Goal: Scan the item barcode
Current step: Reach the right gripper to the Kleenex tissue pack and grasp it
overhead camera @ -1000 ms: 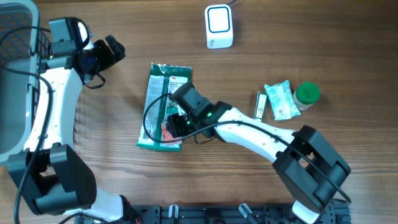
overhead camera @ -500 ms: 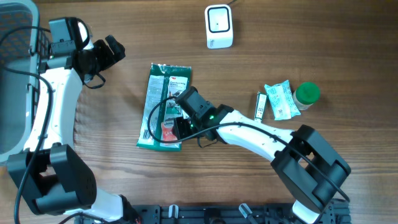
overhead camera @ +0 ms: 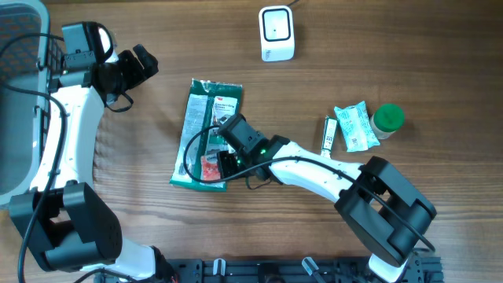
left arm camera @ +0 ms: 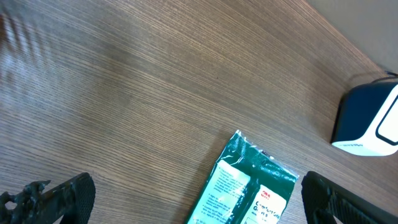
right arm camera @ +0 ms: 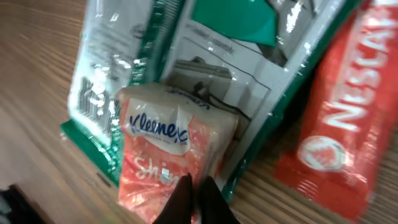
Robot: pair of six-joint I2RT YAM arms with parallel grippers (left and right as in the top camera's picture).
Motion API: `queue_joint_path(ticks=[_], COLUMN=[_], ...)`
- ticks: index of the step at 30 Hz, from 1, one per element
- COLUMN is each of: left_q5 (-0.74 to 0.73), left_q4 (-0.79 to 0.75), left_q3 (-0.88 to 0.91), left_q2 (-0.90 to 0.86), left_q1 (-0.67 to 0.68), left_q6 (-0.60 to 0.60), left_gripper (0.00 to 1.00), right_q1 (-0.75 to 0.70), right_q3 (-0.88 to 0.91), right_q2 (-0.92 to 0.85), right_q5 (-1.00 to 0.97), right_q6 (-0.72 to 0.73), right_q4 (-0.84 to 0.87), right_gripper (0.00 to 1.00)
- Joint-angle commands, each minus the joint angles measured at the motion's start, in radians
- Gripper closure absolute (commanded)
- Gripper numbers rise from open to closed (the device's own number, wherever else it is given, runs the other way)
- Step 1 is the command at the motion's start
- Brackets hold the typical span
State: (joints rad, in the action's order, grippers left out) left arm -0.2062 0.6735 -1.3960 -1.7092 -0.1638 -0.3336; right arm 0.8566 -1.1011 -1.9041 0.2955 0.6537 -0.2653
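A white barcode scanner [overhead camera: 277,33] stands at the table's far edge and shows at the right of the left wrist view [left arm camera: 373,121]. A green packet [overhead camera: 200,118] lies flat mid-table. On its near end sits an orange Kleenex tissue pack [overhead camera: 208,167] [right arm camera: 168,149], with a red Nescafe sachet [right arm camera: 348,118] beside it. My right gripper [overhead camera: 222,161] [right arm camera: 197,186] is shut, pinching the tissue pack's wrapper at its lower right edge. My left gripper [overhead camera: 145,63] [left arm camera: 199,202] hangs open above the table left of the scanner, the green packet's [left arm camera: 249,186] top below it.
At the right lie a small dark box [overhead camera: 330,132], a white and green sachet [overhead camera: 351,126] and a green-capped bottle [overhead camera: 388,118]. A grey basket [overhead camera: 16,94] stands at the left edge. The right arm stretches across the table's middle.
My right gripper has moved down the green packet toward the near edge and shut on the tissue pack. The left arm has not moved.
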Motion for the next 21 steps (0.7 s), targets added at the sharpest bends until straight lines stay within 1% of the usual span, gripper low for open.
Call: queue_joint_path(ticks=[1, 2, 3, 4, 5, 6, 7, 10, 12, 13, 15, 17, 18, 21], left_q5=[-0.002, -0.002, -0.002, -0.002, -0.002, -0.002, -0.002, -0.002, -0.002, -0.002, -0.002, -0.002, -0.002, -0.002], left_q4=[-0.003, -0.003, -0.003, -0.003, -0.003, -0.003, -0.003, -0.003, -0.003, -0.003, -0.003, -0.003, -0.003, -0.003], left_q3=[0.003, 0.003, 0.003, 0.003, 0.003, 0.003, 0.003, 0.003, 0.003, 0.003, 0.003, 0.003, 0.003, 0.003], left_q2=[-0.006, -0.006, -0.006, -0.006, -0.006, -0.006, -0.006, -0.006, -0.006, -0.006, -0.006, -0.006, -0.006, -0.006], left_q1=[-0.002, -0.002, -0.002, -0.002, -0.002, -0.002, -0.002, -0.002, -0.002, -0.002, -0.002, -0.002, -0.002, -0.002], left_q6=[0.02, 0.02, 0.02, 0.02, 0.02, 0.02, 0.02, 0.02, 0.02, 0.02, 0.02, 0.02, 0.02, 0.02], left_gripper=[0.0, 0.0, 0.0, 0.0, 0.0, 0.0, 0.0, 0.0, 0.0, 0.0, 0.0, 0.0, 0.0, 0.0], right_q1=[-0.042, -0.058, -0.074, -0.092, -0.1, -0.108, -0.108, -0.109, -0.109, -0.109, -0.103, -0.088, -0.079, -0.049], right_q3=[0.009, 0.009, 0.009, 0.009, 0.009, 0.01, 0.01, 0.009, 0.01, 0.01, 0.01, 0.01, 0.01, 0.01], right_q2=[0.012, 0.023, 0.033, 0.039, 0.039, 0.039, 0.039, 0.04, 0.04, 0.04, 0.04, 0.04, 0.039, 0.029], right_q5=[0.18, 0.207, 0.216, 0.22, 0.223, 0.222, 0.222, 0.23, 0.229, 0.229, 0.222, 0.177, 0.152, 0.079], right_q6=[-0.033, -0.033, -0.033, -0.034, -0.034, -0.054, -0.083, -0.1, -0.1, -0.1, -0.099, -0.093, -0.092, -0.076], right_q4=[0.05, 0.051, 0.046, 0.032, 0.024, 0.012, 0.011, 0.026, 0.024, 0.022, 0.022, 0.019, 0.017, 0.019], right_gripper=[0.96, 0.94, 0.89, 0.88, 0.91, 0.96, 0.96, 0.95, 0.74, 0.7, 0.68, 0.63, 0.62, 0.61])
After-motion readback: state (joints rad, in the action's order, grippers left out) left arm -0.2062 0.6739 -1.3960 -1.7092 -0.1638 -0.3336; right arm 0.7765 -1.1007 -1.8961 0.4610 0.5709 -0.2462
